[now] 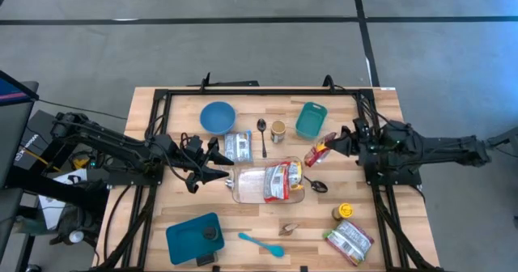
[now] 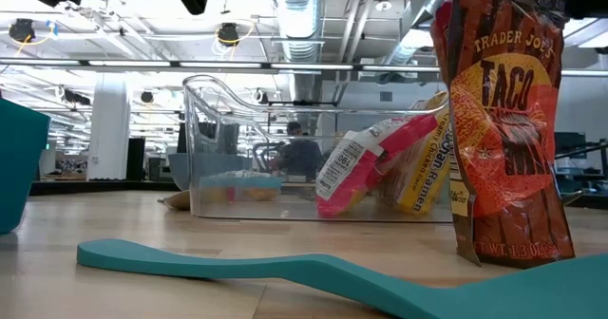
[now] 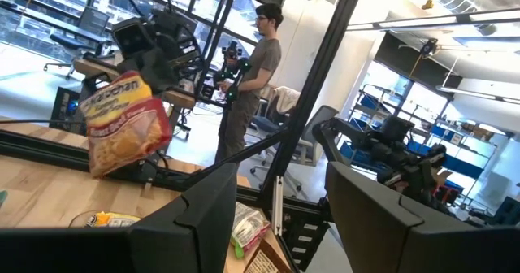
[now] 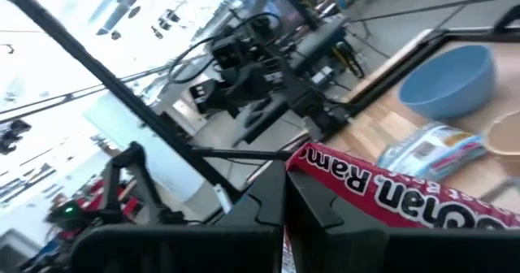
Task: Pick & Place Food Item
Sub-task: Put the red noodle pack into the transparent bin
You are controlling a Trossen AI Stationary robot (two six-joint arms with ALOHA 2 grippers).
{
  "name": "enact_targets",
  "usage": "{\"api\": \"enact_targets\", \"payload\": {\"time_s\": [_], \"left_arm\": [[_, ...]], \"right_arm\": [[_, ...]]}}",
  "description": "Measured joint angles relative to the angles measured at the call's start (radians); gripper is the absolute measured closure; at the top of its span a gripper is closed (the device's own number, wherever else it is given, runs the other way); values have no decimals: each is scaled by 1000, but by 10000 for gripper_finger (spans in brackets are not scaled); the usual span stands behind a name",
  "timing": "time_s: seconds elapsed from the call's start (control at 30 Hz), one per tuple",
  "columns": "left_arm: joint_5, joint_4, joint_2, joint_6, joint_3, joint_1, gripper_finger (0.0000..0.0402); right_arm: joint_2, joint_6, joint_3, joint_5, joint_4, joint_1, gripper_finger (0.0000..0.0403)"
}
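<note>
Right gripper [image 1: 330, 146]: jaws clamped shut on the top edge of a ramen packet [image 1: 317, 152], which hangs raised off the counter [image 1: 259, 215]; in the right wrist view the packet's red edge with white lettering sits right at the jaw tips.
Ramen packet: red and yellow, gripped by the right jaws, just beyond the end of the clear plastic bin [image 1: 267, 183] that lies nearest them; in the left wrist view it hangs well ahead of the left jaws.
Left gripper [image 1: 217, 165]: jaws parted about halfway, with nothing between them; they hover beside the bin's other end, not touching it.
Clear plastic bin: between the two sets of jaws, holding a pink-and-white packet [image 2: 353, 172] and a yellow ramen packet [image 2: 418, 172].
Silver food pouch [image 1: 236, 146]: on the counter just beside the left jaws.
Blue bowl [image 1: 217, 116]: beyond the left jaws, toward the counter's far edge.
Teal container [image 1: 311, 120]: just beyond the right jaws.
Dark spoon [image 1: 317, 186]: on the counter below the held packet, by the bin.
Taco seasoning bag [image 2: 505, 129]: standing upright in the low view, near the camera.
Teal spatula [image 1: 262, 244]: lying flat near the counter's front edge.
Person [image 3: 256, 78]: standing in the room behind, seen past the left jaws.
</note>
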Motion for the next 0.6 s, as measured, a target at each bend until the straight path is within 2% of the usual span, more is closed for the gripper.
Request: {"api": "enact_targets", "payload": {"time_s": [0.4,0.6], "left_arm": [[0,0,0,0,0,0,216],[0,0,0,0,0,0,216]], "right_arm": [[118,-27,2,29,222,124,403],[226,-49,53,29,242,154,403]]}}
